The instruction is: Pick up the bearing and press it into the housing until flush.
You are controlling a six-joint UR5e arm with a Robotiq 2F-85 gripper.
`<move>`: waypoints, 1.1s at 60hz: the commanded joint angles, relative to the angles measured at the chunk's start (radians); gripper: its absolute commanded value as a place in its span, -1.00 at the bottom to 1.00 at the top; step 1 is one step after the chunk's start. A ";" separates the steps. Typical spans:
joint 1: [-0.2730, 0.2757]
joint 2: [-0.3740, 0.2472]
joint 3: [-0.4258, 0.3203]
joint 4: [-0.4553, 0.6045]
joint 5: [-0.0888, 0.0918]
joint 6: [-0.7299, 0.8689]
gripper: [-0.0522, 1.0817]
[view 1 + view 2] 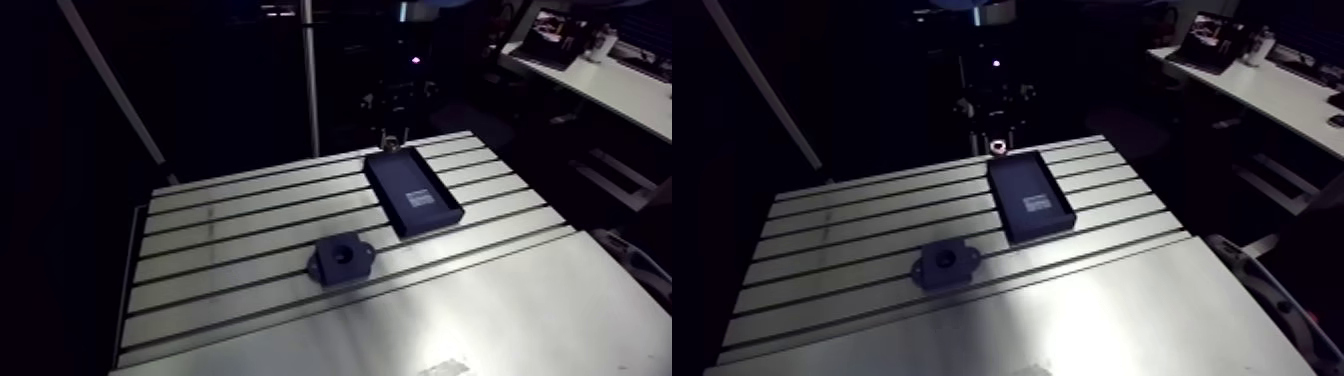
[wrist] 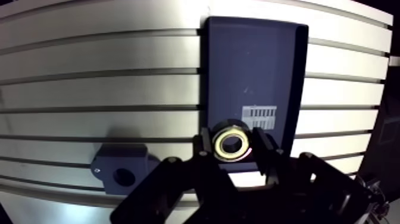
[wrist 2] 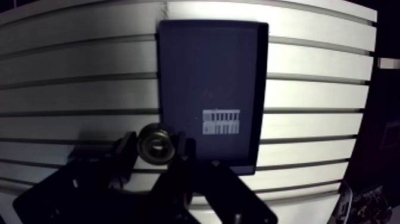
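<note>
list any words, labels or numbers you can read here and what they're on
Nothing here can be read as text.
The white label on the dark tray: rows of dark marks, too blurred to read.
The bearing and the housing: no markings show.

The tool (image 2: pixel 232 146) points downward, its two fingers clamped on the bearing (image 2: pixel 219 145).

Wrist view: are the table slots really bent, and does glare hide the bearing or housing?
Wrist view: the slots curve only from the wide-angle lens; the bearing shows clearly, held in the gripper; the housing is dark but readable. Arm view: slots run straight, with strong glare on the table at its near end.
</note>
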 commanded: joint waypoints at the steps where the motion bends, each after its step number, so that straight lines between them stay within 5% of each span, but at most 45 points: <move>1: 0.053 -0.016 0.028 -0.004 0.003 0.031 0.28; 27: 0.136 -0.075 0.125 -0.013 0.007 0.112 0.29; 66: 0.158 -0.122 0.236 -0.047 0.009 0.104 0.29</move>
